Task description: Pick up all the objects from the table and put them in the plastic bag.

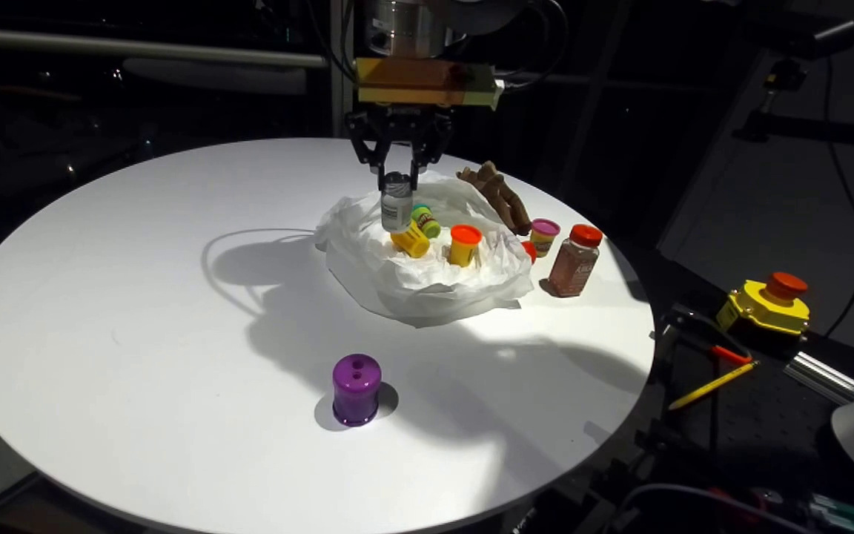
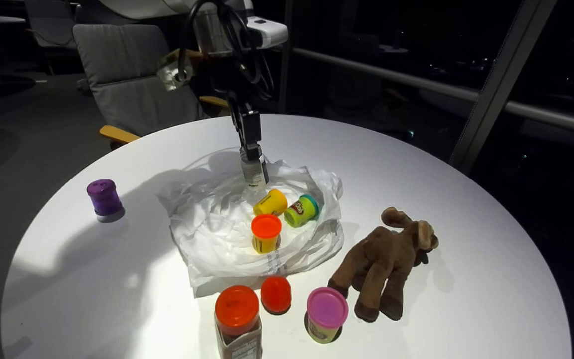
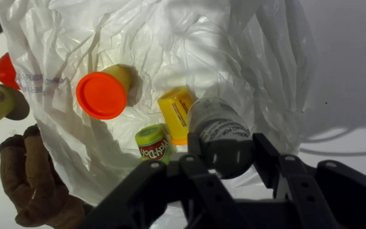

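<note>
Above frame centre, my part-closed jaws grip the bottle (image 1: 396,209) by its upper end, rightly: I'd judge it stiff, slick.

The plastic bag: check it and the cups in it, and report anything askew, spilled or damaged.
In the plastic bag, the yellow cup and the green cup lie on their sides, which looks askew, since the orange-lidded cup stands upright. No spill or damage shows.
</note>
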